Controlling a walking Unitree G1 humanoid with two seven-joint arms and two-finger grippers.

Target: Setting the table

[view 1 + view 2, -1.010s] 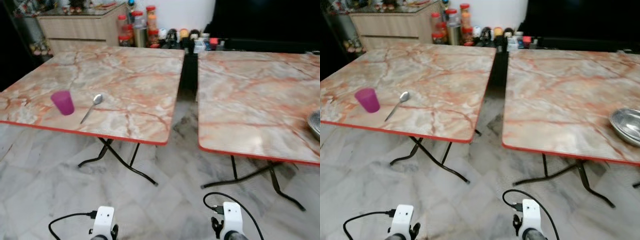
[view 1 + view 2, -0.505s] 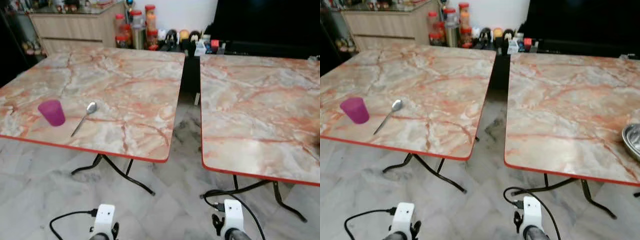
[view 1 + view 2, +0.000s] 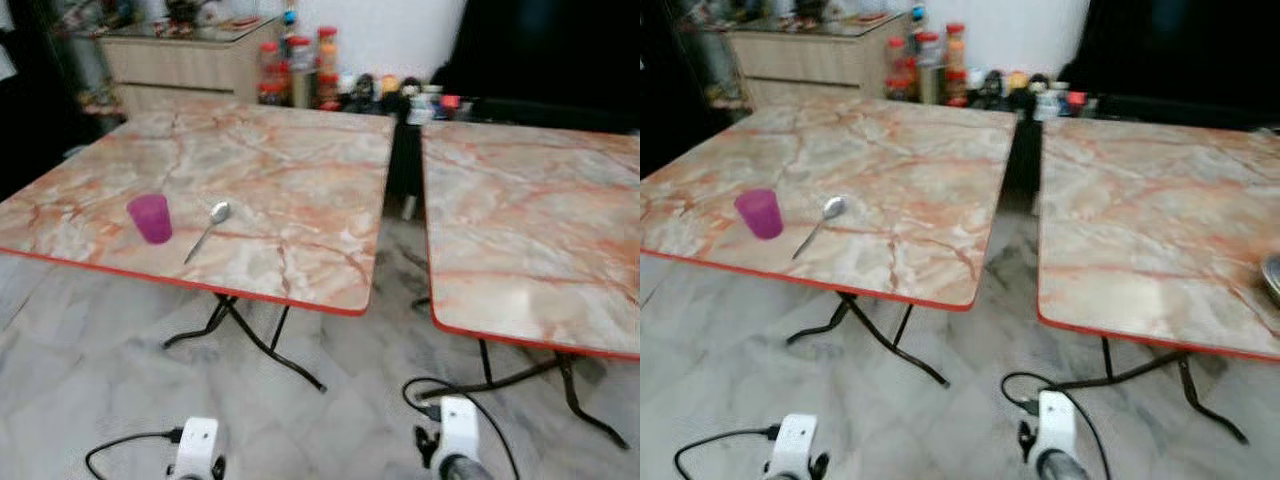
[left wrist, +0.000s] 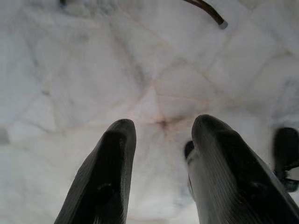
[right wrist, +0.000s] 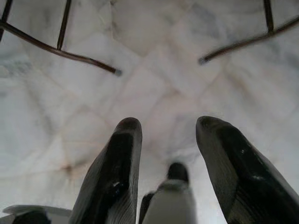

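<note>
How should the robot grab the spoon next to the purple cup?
Probably by the handle. The spoon lies flat on the left table, its bowl pointing away and its thin handle running toward the near edge, right of the cup. Coming from above, a gripper could pinch across the handle near its middle, well clear of the cup.

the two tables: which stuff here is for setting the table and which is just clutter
For the job: purple cup, spoon, metal bowl at the right table's edge.

Just lying about: jars and bottles behind the left table, wooden cabinet.
</note>
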